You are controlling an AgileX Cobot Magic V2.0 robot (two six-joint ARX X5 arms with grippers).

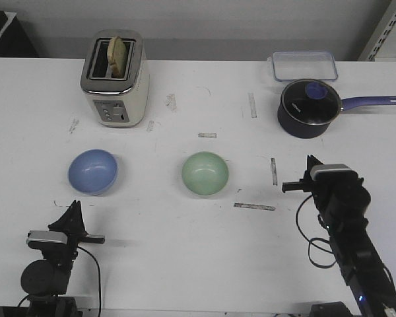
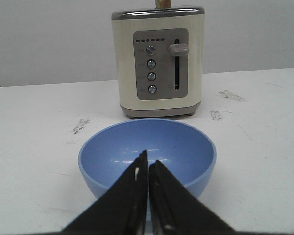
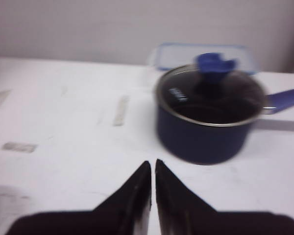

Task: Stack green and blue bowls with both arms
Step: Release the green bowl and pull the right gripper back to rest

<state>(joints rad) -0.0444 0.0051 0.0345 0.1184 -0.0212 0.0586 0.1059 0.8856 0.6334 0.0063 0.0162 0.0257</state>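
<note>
The blue bowl (image 1: 92, 172) stands upright on the white table at the left. The green bowl (image 1: 205, 174) stands upright at the middle, apart from it. My left gripper (image 1: 74, 210) is shut and empty, just on the near side of the blue bowl. In the left wrist view the blue bowl (image 2: 186, 147) lies right beyond my gripper (image 2: 148, 161). My right gripper (image 1: 310, 165) is shut and empty, to the right of the green bowl. The right wrist view shows my gripper (image 3: 152, 165) over bare table; no bowl shows there.
A cream toaster (image 1: 115, 79) with bread stands at the back left, also in the left wrist view (image 2: 159, 63). A navy saucepan (image 1: 308, 109) with glass lid and a clear lidded box (image 1: 303, 65) stand at the back right. Tape marks dot the table.
</note>
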